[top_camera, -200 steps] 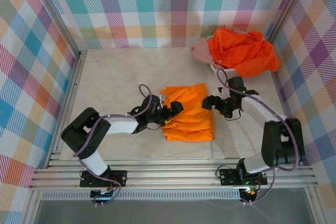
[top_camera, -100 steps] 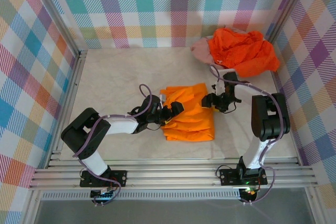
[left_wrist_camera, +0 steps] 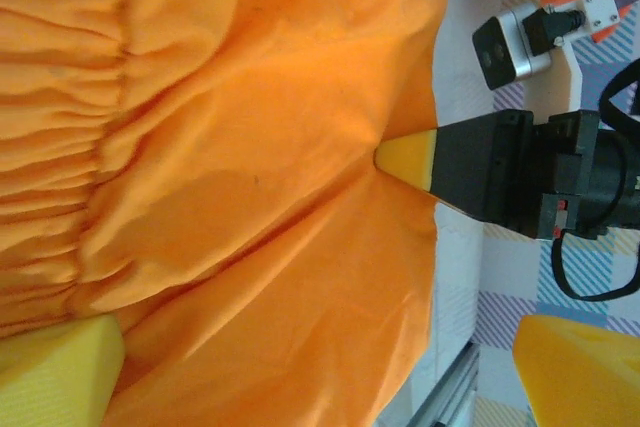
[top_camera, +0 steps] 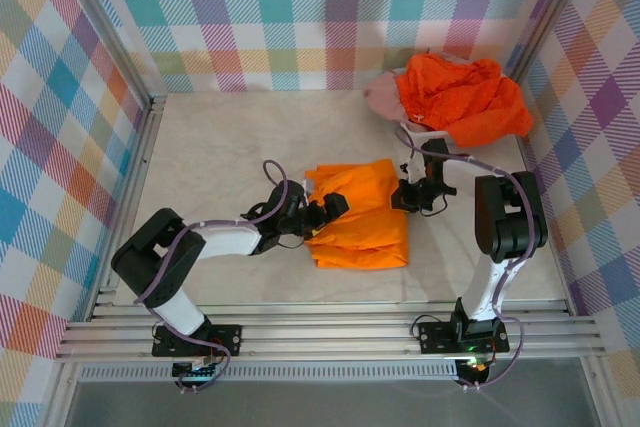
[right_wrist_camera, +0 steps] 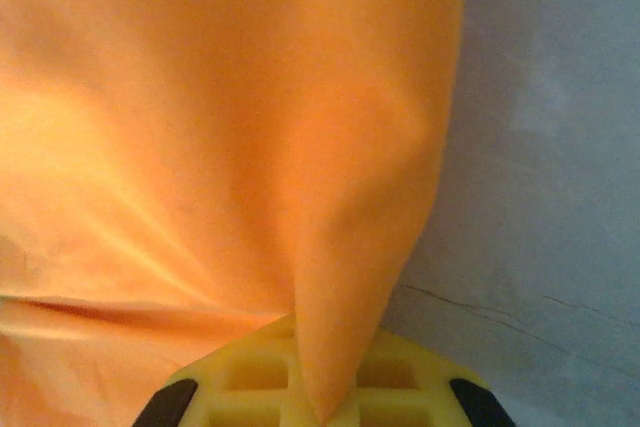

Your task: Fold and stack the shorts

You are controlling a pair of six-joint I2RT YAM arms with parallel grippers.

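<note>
Flat orange shorts: lying at the middle of the desk, smoothed into a nearly square slab, slightly longer along the 12–6 line in the top view.
Facing: in the left wrist view the gathered elastic waistband runs down the 9 o'clock side of the picture. The top view is too coarse to say which edge that is.
Pile: crumpled orange shorts heaped at 1 o'clock on the desk, with pink shorts touching them on their 9 o'clock side. No long axis can be read from either. A white basket peeks out beneath them.
Right tool: pinched tight on the 3 o'clock edge of the flat shorts, near its middle. The right wrist view shows a ridge of cloth squeezed between the yellow pads.
Right arm: rises from its base at 5 o'clock, then the forearm doubles back toward 9 o'clock, low over the desk.
Left tool: spread wide at the 9 o'clock edge of the flat shorts, gripping nothing. Its yellow fingers sit far apart with cloth between them.
Left arm: elbow out at 8 o'clock, forearm stretched toward 3 o'clock, wrist low.
</note>
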